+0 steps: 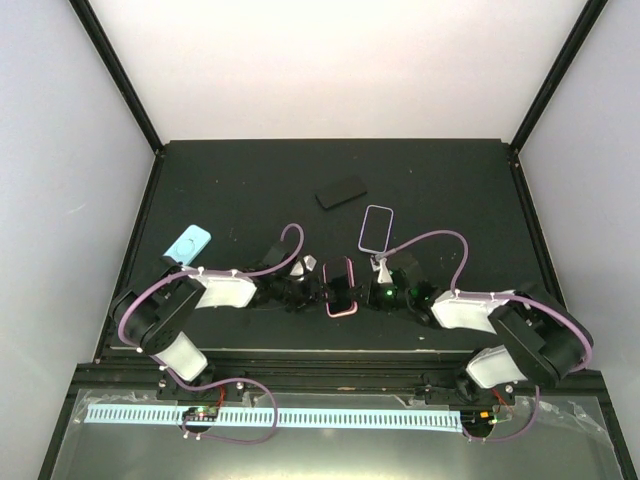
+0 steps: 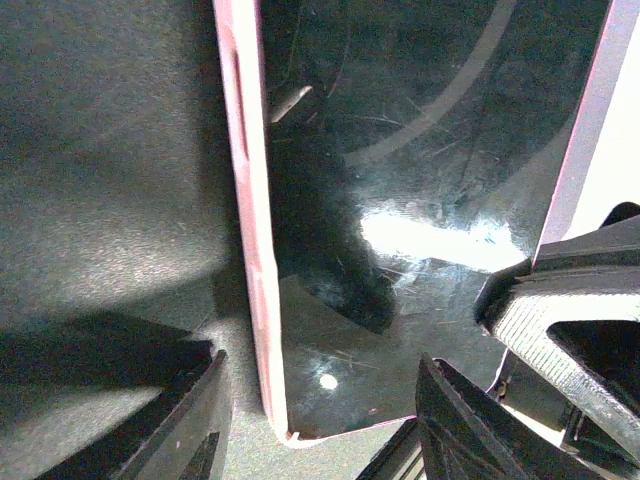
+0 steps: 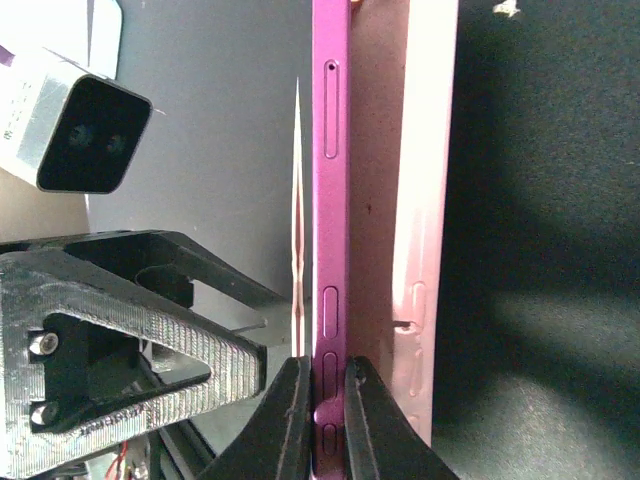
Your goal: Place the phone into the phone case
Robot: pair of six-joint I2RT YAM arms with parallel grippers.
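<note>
Phone (image 1: 340, 285) and pink case (image 1: 342, 311) lie together at the near middle of the dark table (image 1: 250, 180) in the top view, with the left gripper (image 1: 312, 292) and the right gripper (image 1: 362, 295) meeting over them from either side. Farther back lie 1 black phone (image 1: 341, 192) and 1 white case (image 1: 377, 228), and 1 light blue case (image 1: 187, 245) sits off to the left. In the left wrist view, the phone's glossy black screen fills the middle and right of the frame, bordered on its left by the case's pink wall; the left gripper's 2 fingers stand apart, with the case's near corner between them. In the right wrist view, the right gripper's 2 fingers are pinched onto the phone's magenta side edge, and the case's pale pink wall runs just beside that edge.
</note>
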